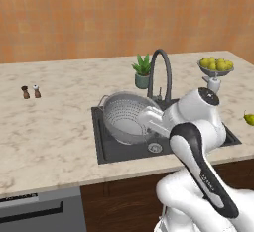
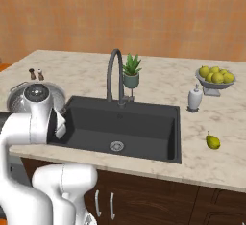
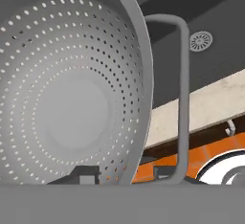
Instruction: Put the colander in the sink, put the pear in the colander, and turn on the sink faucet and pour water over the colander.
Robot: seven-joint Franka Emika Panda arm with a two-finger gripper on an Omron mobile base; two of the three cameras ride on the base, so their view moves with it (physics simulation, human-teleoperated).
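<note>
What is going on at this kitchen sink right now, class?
The robot arm's gripper is shut on the rim of the colander and holds it tilted over the left end of the black sink, not yet set down in the basin. The pear lies on the counter to the right of the sink. No water runs from the sink faucet.

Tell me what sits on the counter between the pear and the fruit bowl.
In the right base view, a small white bottle stands on the counter between the pear and the fruit bowl, nearer the bowl. Otherwise that stretch is bare marble.
</note>
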